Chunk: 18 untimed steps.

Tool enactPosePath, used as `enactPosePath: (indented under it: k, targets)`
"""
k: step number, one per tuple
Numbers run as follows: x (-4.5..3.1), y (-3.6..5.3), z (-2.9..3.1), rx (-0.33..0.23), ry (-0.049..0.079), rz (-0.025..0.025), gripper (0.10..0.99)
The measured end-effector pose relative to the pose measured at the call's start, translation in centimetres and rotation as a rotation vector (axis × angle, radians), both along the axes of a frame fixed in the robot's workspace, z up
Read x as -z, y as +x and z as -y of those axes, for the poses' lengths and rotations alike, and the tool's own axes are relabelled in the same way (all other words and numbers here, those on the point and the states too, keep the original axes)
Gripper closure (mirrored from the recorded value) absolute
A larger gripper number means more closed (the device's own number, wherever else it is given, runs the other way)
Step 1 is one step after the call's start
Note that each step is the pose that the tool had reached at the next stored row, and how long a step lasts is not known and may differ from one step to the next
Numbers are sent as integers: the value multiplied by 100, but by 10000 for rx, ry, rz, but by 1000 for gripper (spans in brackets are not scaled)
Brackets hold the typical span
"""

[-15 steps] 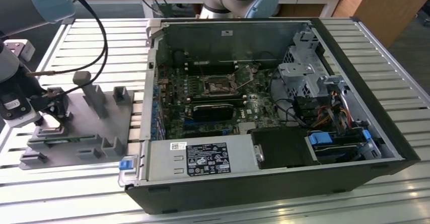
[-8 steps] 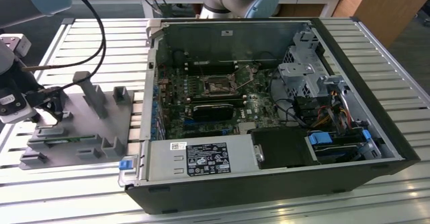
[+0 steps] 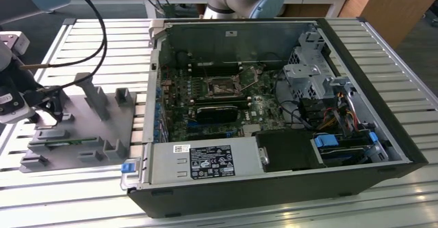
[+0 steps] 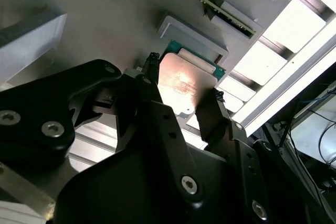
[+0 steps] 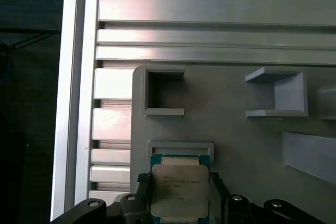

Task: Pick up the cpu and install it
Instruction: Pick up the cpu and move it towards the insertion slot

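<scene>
The cpu [image 5: 180, 190], a flat square chip with a silver-grey lid and green rim, lies in its shallow seat on the grey fixture plate [image 5: 236, 140]. My gripper [image 5: 178, 179] straddles it in both wrist views, one black finger [image 4: 151, 66] against each opposite edge of the cpu [image 4: 184, 82], shut on it. The chip still looks level with its seat. In the exterior view the gripper [image 3: 49, 106] hangs over the fixture plate [image 3: 102, 120] at the exterior view's left. The dark square socket [image 3: 222, 87] sits on the motherboard inside the open computer case [image 3: 274, 110].
Upright grey holders [image 3: 92, 92] and a memory stick [image 3: 65, 143] stand on the fixture plate around the gripper. Black cables [image 3: 96, 28] hang over the slatted aluminium table [image 3: 383, 207]. A black heatsink block [image 3: 215, 112] lies just below the socket.
</scene>
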<state>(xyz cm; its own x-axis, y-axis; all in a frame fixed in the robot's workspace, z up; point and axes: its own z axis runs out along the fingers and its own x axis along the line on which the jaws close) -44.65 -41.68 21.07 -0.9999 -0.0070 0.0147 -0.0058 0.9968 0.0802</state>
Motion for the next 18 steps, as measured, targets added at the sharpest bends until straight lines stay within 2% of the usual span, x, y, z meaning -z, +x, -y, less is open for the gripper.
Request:
enactPosePath:
  k: [18]
  targets:
    - [-120,0,0,0,0,-1,553]
